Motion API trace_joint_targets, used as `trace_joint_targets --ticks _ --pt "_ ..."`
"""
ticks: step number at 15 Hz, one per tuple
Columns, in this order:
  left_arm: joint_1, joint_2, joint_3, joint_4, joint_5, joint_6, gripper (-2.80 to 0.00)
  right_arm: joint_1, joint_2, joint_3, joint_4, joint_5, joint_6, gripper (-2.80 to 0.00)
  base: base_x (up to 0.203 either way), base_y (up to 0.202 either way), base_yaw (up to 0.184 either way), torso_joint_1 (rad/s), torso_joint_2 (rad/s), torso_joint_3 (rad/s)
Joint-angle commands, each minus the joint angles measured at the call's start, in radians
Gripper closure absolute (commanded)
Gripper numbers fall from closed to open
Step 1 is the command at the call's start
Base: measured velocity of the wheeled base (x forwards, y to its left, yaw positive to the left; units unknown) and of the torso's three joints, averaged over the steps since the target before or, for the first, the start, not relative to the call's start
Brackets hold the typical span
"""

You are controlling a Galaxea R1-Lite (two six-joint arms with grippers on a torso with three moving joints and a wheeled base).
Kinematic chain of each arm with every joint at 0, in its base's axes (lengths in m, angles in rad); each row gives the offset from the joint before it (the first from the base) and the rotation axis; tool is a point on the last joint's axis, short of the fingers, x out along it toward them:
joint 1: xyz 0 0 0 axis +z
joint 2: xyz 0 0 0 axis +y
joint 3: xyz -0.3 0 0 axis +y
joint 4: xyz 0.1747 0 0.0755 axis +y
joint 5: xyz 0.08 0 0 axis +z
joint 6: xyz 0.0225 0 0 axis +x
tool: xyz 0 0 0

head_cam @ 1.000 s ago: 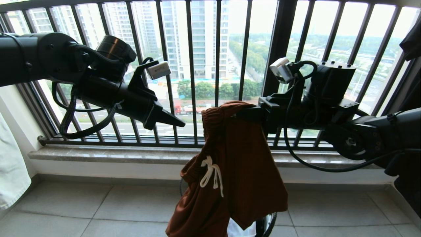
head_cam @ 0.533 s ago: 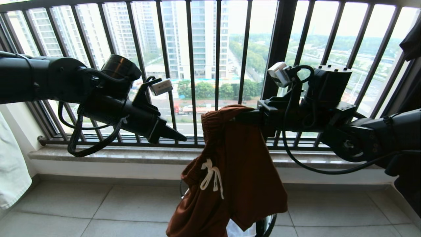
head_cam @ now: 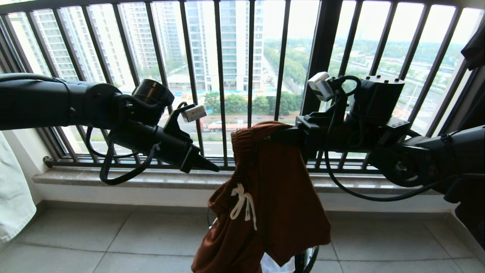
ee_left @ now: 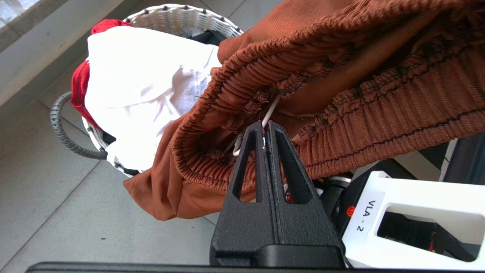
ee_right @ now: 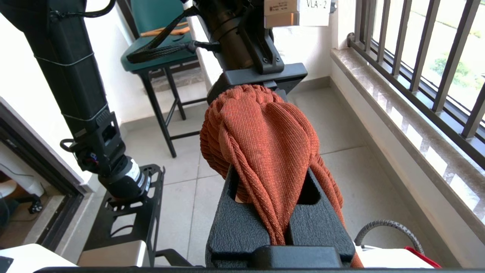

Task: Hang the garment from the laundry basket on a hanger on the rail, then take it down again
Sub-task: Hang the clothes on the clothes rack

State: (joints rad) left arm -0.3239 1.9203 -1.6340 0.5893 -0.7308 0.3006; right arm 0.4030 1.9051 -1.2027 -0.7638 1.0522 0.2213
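The garment [head_cam: 280, 189], rust-brown shorts with a white drawstring, hangs by its ribbed waistband from my right gripper [head_cam: 282, 133], which is shut on a bunched fold of it [ee_right: 261, 129]. My left gripper [head_cam: 216, 169] sits just left of the shorts, a little below the right one. It is shut on nothing; the thin cream-white line beyond its tips [ee_left: 271, 110], at the open waistband [ee_left: 379, 76], is the drawstring. The laundry basket [ee_left: 182, 17] stands on the floor below, holding white and red clothes. The rail is out of view.
The black balcony railing [head_cam: 221, 76] and its stone sill [head_cam: 151, 178] run close behind both arms. A white cloth [head_cam: 11, 197] hangs at the far left, a dark garment [head_cam: 473, 45] at the upper right. A green-seated chair [ee_right: 159, 57] stands behind my left arm.
My left arm has sunk, and its gripper has moved down and slightly right, closer to the shorts. The right gripper and the shorts have stayed put.
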Motion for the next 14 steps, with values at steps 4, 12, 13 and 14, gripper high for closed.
trace_joint_targets --ticks 4,12,13,14 --pt "-0.044 0.039 0.057 -0.001 0.019 0.002 0.00 0.000 0.000 -0.002 -0.005 0.006 0.001 0.00 0.000 0.000 0.000 0.000 0.00 0.000" --pt "-0.113 -0.022 0.236 -0.098 0.051 -0.038 0.00 -0.001 0.002 0.006 -0.005 0.005 -0.028 0.00 0.000 0.000 0.000 0.000 0.00 0.000" --pt "-0.120 -0.034 0.253 -0.100 0.053 -0.042 0.00 -0.001 0.002 0.008 -0.005 0.005 -0.030 0.00 0.000 0.000 0.000 0.000 0.00 0.000" --pt "-0.122 -0.046 0.272 -0.100 0.053 -0.043 0.00 -0.001 0.000 0.009 -0.005 0.005 -0.030 0.00 0.000 0.000 0.000 0.000 0.00 0.000"
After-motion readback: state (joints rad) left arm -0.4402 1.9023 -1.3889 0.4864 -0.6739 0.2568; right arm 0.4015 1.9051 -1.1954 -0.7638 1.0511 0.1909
